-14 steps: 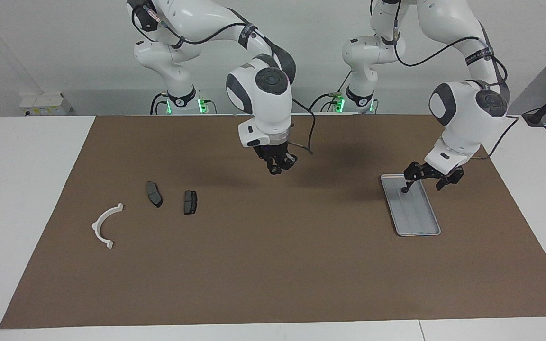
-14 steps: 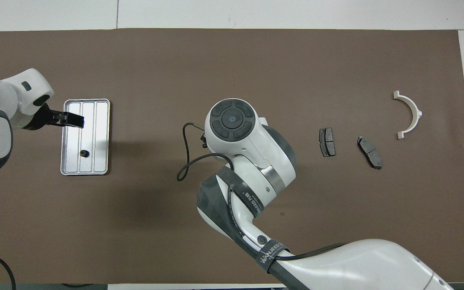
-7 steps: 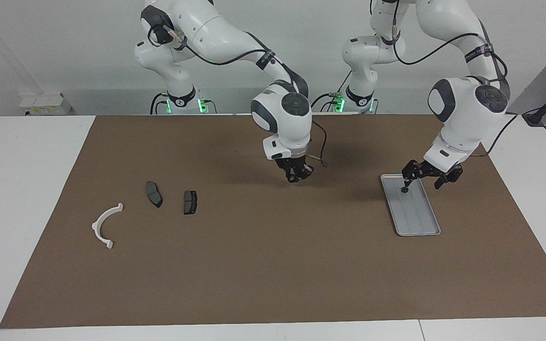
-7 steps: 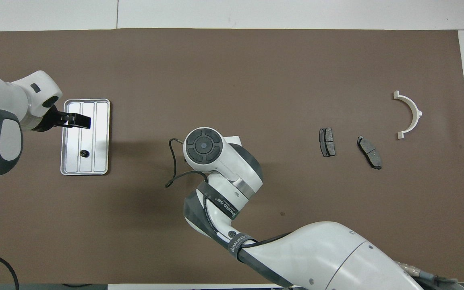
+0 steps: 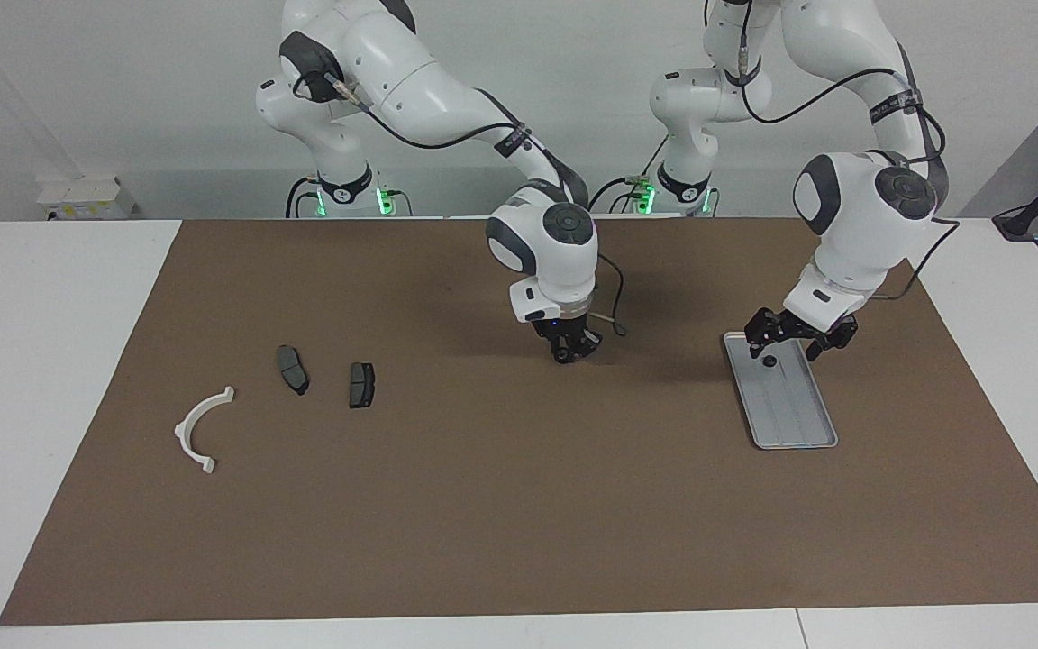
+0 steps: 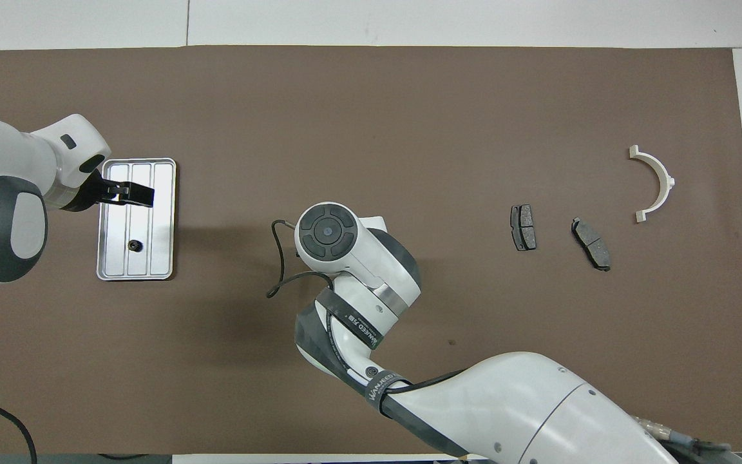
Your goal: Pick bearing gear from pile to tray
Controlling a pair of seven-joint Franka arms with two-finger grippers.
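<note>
While the small black gear [image 5: 769, 361] lies in the tray [image 5: 803, 429] | left gripper [image 5: 790, 338] above it, jaws wide, empty | right gripper [image 5: 569, 349] over bare mat [image 5: 519, 505], jaw state unclear

Robotics lab: 2 white arms [image 5: 411, 63] at table w/ brown mat [image 5: 519, 505], bare walls.

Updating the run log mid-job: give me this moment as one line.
gear: in tray | left gripper: open, over tray | right gripper: low over mat, mid-table | brake pads, white arc: untouched
</note>
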